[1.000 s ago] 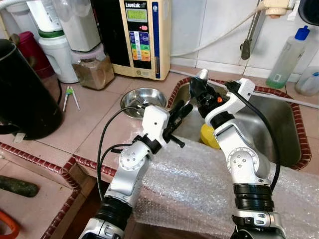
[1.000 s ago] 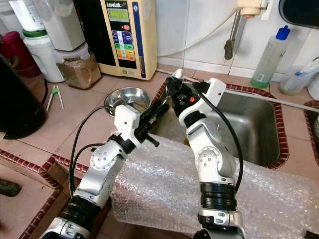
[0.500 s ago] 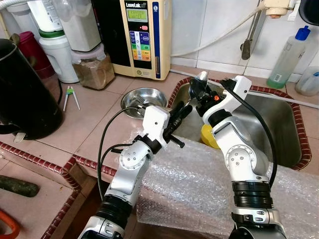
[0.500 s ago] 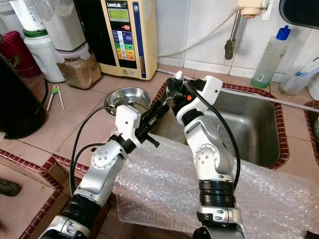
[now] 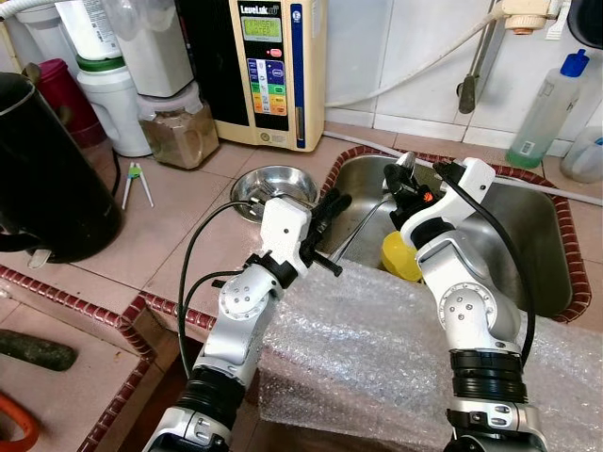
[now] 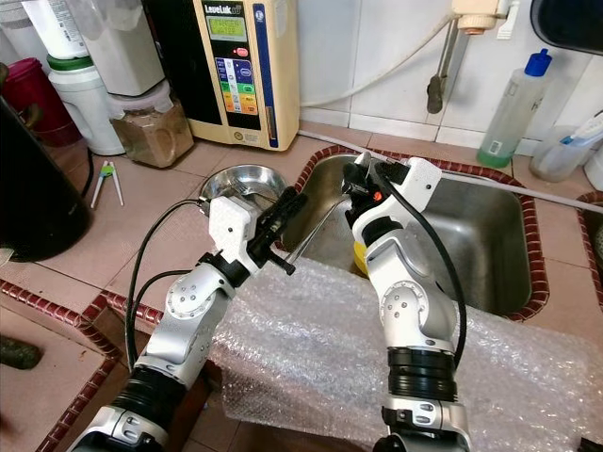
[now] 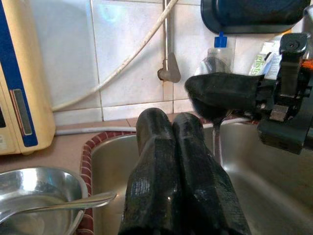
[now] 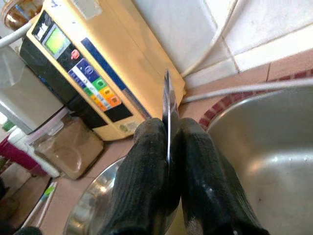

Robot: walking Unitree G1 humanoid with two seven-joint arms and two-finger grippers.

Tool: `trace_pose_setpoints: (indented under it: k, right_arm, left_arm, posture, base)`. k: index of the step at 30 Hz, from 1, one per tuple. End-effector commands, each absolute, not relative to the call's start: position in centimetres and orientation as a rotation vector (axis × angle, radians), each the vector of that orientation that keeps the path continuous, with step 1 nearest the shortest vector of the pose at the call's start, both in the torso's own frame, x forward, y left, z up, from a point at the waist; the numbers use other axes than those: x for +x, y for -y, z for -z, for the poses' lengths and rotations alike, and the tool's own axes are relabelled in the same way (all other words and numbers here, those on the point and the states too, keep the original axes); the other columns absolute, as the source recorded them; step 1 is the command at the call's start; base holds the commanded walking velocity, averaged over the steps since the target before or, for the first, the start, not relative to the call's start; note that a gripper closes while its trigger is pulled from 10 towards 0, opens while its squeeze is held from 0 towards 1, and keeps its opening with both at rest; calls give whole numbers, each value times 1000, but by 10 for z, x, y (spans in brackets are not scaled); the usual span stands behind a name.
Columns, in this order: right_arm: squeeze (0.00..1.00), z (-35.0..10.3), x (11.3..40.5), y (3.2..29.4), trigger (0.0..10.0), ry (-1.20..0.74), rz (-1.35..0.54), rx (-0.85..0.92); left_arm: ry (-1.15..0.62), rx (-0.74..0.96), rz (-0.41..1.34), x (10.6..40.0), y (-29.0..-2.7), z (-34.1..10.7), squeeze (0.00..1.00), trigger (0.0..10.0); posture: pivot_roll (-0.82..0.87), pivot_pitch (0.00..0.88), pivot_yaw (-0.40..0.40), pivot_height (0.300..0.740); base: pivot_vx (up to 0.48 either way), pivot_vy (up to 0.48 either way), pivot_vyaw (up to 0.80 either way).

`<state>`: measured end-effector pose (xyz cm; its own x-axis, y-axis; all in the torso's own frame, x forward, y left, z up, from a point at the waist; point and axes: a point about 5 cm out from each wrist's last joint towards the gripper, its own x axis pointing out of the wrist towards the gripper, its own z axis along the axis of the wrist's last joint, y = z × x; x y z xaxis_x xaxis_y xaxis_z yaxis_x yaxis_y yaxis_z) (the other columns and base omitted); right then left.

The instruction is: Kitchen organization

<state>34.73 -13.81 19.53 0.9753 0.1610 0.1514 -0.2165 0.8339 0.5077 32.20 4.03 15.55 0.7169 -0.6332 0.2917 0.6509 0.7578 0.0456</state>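
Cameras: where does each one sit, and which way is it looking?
Left eye view: on the head, looking forward and down at the sink; both arms show, left tool shut, right tool pinching a spoon.
Right eye view: beside it on the head, same scene.
Left wrist view: on the left wrist, facing the sink's back wall and the right tool.
Right wrist view: on the right wrist, facing the water machine.
Both wrist views share the steel bowl.

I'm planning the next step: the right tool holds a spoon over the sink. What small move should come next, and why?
Probably swing the right tool right, bringing the spoon to the yellow cup in the sink. It is shut on the spoon above the sink and already moving that way.
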Motion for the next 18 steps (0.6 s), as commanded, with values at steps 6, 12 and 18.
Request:
trace_pose_setpoints:
  k: [6,12,18]
  right_arm:
    - [0,-214,358,182,0,264,125,259]
    - [0,-187,362,227,0,184,421,310]
    - [0,-155,360,241,0,84,557,404]
  left_arm:
    - [185,-41,793,328,-43,-146,1000,10000]
    - [110,19,841,329,-52,-137,1000,10000]
    - [33,81,886,329,-60,-127,1000,10000]
  posture:
    - [-57,30,75,740]
    - [-44,24,79,740]
    - [-36,26,79,740]
  base:
    - [0,0,0]
    - [0,0,0]
    - [0,0,0]
